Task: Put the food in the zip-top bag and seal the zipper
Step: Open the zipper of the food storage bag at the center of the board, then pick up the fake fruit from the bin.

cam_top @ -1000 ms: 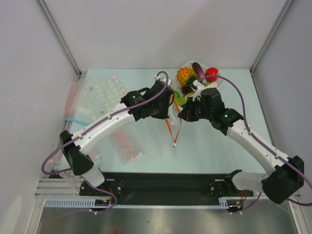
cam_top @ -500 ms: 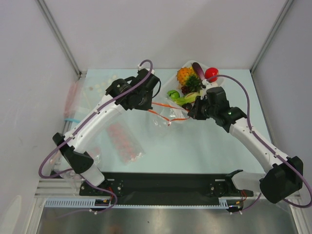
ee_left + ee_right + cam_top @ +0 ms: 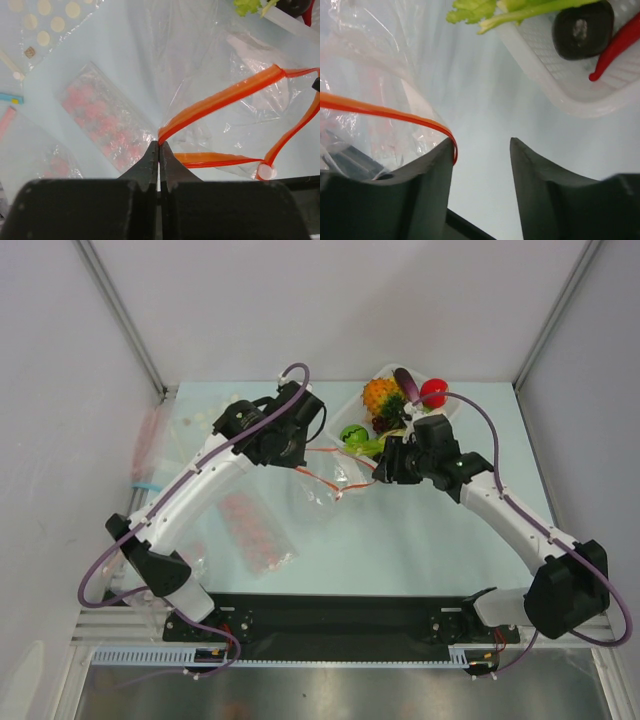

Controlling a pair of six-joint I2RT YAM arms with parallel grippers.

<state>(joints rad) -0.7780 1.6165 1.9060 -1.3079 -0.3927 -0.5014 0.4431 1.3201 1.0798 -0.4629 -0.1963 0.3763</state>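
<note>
Since a second ago both arms have drawn apart. The left one has swung back toward the far left, and the bag's mouth, which hung bunched between the tools, is now stretched across the middle of the surface [image 3: 400,540].

My left tool [image 3: 159,146] has its fingers pressed together on the zipper [image 3: 225,95], pinching the orange strip where it rises from the fingertips. From there the strip runs up and to the right, then doubles back in a second line that ends at a small white knob [image 3: 265,171].

My right tool [image 3: 481,145] has its fingers apart. The zipper's other end curls against the inner edge of one finger and touches it, but it is not clamped.

The bag [image 3: 328,480] hangs clear and crumpled above the surface between the two tools. The green fruit [image 3: 352,434] sits just beyond the bag, in the white tray [image 3: 545,75]. The pineapple [image 3: 378,395] and the red fruit [image 3: 433,392] are at the tray, farther back, and a red chili [image 3: 620,45] lies in it. A packet [image 3: 107,122] of pink dots lies left of the bag, near the left arm.
</note>
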